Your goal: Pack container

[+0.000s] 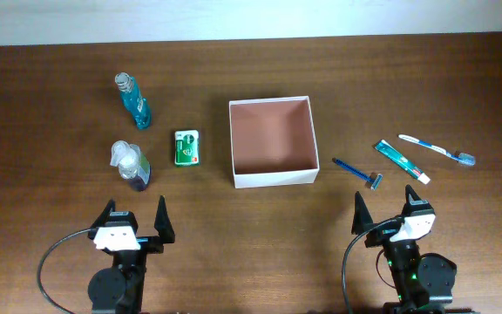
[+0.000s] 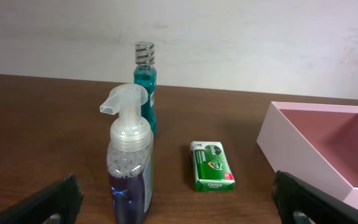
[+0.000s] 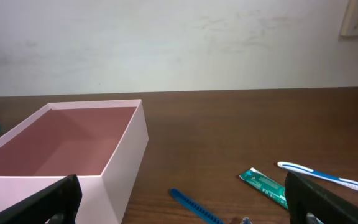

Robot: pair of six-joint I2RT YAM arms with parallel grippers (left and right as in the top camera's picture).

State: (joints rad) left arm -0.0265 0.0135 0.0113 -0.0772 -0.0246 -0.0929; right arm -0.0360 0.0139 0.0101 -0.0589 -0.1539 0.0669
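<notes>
Left gripper (image 1: 135, 216) hovers at the near side of the wooden table (image 1: 234, 262) with its fingers spread wide, grasping nothing. Right gripper (image 1: 382, 208) is in the same condition: fingers apart, nothing between them. Ahead of my left gripper stands a pump bottle (image 2: 129, 162) of purple soap, with a teal mouthwash bottle (image 2: 145, 87) upright beyond it. A green soap packet (image 2: 212, 166) lies flat between these bottles and the container (image 1: 273, 179). The container sits at mid-table, open side up, touching no item. To its right lie a blue razor (image 1: 358, 172), a toothpaste tube (image 1: 401, 161) and a toothbrush (image 1: 434, 149), all on the table, apart from my right gripper.
</notes>
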